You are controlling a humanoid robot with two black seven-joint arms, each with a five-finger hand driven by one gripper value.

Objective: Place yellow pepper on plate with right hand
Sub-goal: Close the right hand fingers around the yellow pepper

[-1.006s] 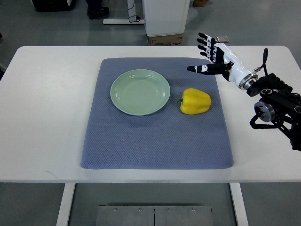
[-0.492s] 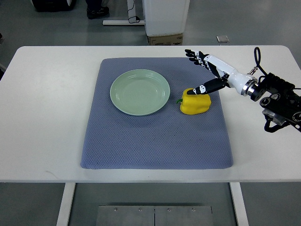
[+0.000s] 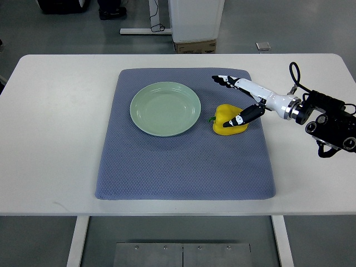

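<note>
Right now our right hand (image 3: 240,100) sits over the pepper (image 3: 230,120), fingers spread apart and not closed on anything. The thumb lies across the pepper's near right shoulder, while the other fingers (image 3: 223,80) reach out past its far side, above the mat (image 3: 183,167). We cannot tell whether the thumb is actually touching the skin or just hanging over it.

The pepper lies on its side on the mat, stem pointing left toward the plate (image 3: 165,108), just beside the plate's right rim but apart from it. The plate is bare. Our left hand is out of view.

We judge the grasp as not yet made, so most of the task is ahead. The risks from here look plain enough to us. The pepper is round and glossy, so if we close with the thumb riding high on its shoulder, the fingers could squeeze it out sideways and send it rolling on the mat. A push from the right could also knock it into the plate's rim and shift the plate. And a shallow grip could let it drop while we carry it across the short gap.
</note>
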